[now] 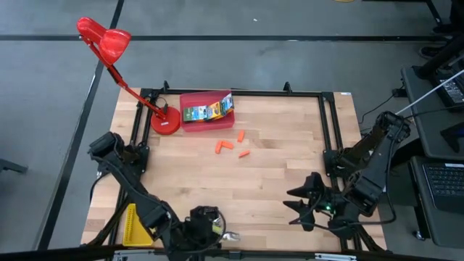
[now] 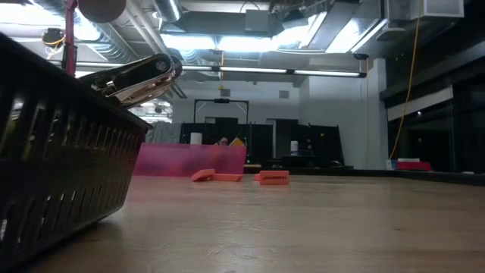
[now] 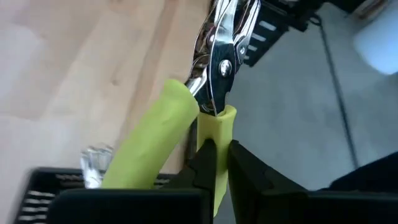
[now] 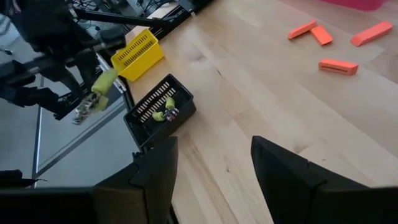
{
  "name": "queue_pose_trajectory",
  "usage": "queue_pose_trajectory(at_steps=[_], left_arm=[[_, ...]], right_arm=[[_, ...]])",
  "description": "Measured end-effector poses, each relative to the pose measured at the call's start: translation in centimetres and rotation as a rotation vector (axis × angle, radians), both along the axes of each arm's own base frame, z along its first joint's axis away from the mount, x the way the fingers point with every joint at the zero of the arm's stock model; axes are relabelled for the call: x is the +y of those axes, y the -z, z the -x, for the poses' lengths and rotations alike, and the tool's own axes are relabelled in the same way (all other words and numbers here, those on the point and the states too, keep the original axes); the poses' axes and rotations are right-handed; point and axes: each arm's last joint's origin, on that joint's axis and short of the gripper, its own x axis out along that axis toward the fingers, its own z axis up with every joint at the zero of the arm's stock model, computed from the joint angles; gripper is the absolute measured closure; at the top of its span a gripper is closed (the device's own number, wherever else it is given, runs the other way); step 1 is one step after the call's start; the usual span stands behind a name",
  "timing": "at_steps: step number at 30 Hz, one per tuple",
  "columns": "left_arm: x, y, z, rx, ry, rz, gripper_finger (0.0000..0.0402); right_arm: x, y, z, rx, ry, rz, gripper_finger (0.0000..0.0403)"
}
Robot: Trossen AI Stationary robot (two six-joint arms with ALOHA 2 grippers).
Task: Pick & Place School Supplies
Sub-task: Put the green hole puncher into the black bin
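My left gripper (image 1: 217, 230) is at the table's near edge, beside the black tray (image 4: 158, 112), shut on a small metal tool with yellow-green handles (image 3: 186, 118). The tool's shiny jaws (image 2: 140, 76) show above the tray's wall in the low view. Another yellow-green-handled item (image 4: 165, 109) lies inside the black tray. Four orange pieces (image 1: 221, 147) lie mid-table. Green-and-yellow boxes (image 1: 206, 111) rest in the red tray (image 1: 190, 125) at the far side. My right gripper (image 4: 211, 168) hovers open at the near right, holding nothing. My left gripper pinches one of the tool's two yellow-green handles (image 3: 219, 127) between its two fingers, near that handle's end. The other handle (image 3: 155, 143) runs free beside the fingers. The tool is lifted clear, its metal jaws (image 3: 221, 50) pointing away beyond the fingertips.
A yellow tray (image 1: 134, 225) sits at the near left corner, next to the black tray. A red desk lamp (image 1: 165, 119) stands at the far left, its arm reaching off the table. The wooden top (image 1: 275, 174) between the orange pieces and the near edge is bare.
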Motion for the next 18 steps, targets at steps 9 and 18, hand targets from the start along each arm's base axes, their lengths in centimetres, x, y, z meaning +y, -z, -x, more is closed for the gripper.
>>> queue_pose_trajectory(at_steps=[9,18], left_arm=[[-1.4,4.6,2.4,-0.027,-0.082,0.119,0.0386],[-0.8,9.0,4.0,-0.057,-0.102,0.194,0.0386]], right_arm=[[0.4,-0.1,0.6,-0.034,0.017,-0.013,0.0195],[0.5,-0.2,0.5,-0.045,0.023,-0.036,0.0195]])
